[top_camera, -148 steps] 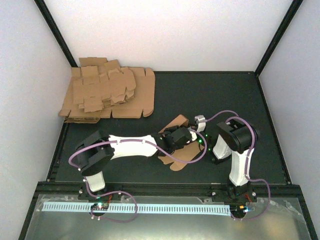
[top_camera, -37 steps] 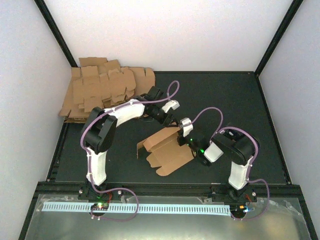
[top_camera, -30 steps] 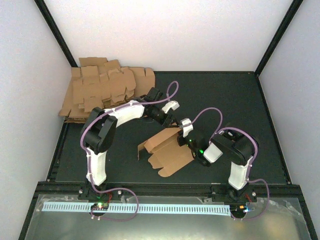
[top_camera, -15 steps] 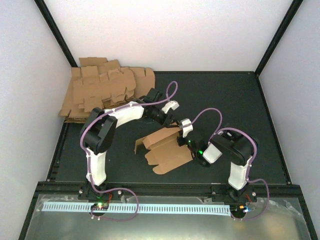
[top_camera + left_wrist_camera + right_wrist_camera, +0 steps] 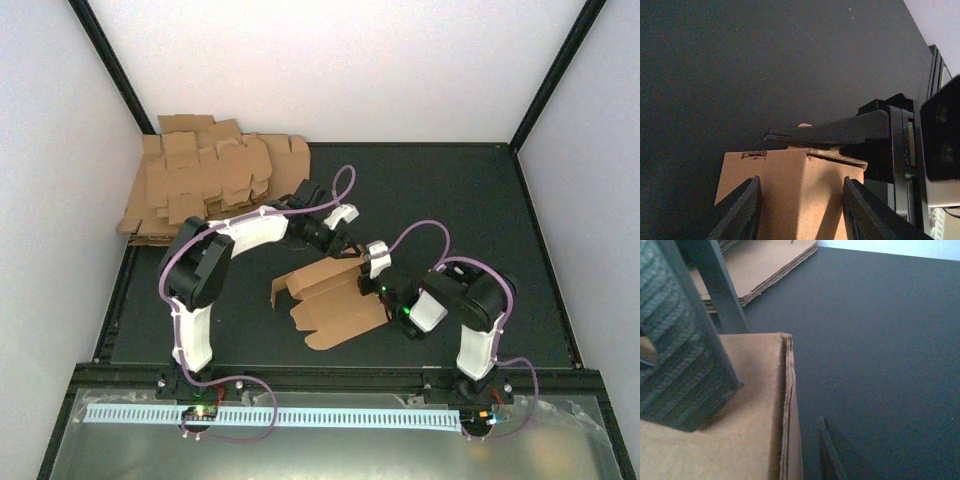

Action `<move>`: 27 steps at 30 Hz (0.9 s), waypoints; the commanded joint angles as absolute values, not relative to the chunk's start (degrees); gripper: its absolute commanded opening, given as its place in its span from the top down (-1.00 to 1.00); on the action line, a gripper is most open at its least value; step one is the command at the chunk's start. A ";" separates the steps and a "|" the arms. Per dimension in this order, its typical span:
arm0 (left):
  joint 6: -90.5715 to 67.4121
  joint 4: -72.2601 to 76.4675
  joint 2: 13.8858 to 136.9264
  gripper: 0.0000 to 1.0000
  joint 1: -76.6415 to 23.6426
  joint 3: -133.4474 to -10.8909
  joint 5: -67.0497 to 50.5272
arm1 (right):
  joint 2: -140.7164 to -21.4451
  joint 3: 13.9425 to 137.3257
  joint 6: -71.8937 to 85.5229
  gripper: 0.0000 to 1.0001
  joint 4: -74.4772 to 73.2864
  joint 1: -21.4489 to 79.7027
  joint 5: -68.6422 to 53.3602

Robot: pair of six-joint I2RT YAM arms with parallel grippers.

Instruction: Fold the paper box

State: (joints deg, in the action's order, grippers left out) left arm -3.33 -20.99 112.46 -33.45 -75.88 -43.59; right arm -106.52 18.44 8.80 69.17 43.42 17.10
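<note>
Brown paper box point(image 5: 335, 300) sits between half-spread jaws of my left gripper point(image 5: 801, 178) and right gripper point(image 5: 780, 405), clamped or not I cannot tell; best press crease squarely

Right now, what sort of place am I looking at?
Probably a robot test cell: plain white wall panels in black frame posts enclose a black matte table, with a thick pile of brown die-cut cardboard sheets stocked in its far left corner.

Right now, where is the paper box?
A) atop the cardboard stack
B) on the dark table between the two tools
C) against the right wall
B: the paper box lies on the table between the left tool and the right tool, clear of the cardboard stack.
</note>
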 commanded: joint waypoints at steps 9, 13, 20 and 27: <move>-4.87 -20.70 110.28 0.08 -33.76 -73.37 -42.80 | -106.08 19.13 8.39 0.96 74.85 43.47 18.64; -5.18 -20.29 108.65 -0.03 -33.83 -73.53 -41.49 | -104.37 18.42 8.59 0.96 74.07 43.47 18.41; -5.28 -19.79 103.23 -0.20 -33.68 -74.61 -37.48 | -100.29 17.02 9.03 0.96 72.31 43.46 18.26; -3.15 -22.49 92.54 -0.97 -33.21 -76.72 -29.85 | -92.81 17.78 12.57 0.96 61.73 43.39 16.74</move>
State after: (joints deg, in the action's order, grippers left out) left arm -4.67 -20.80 99.55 -33.45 -73.84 -35.14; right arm -97.54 17.26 9.89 66.94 43.59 16.32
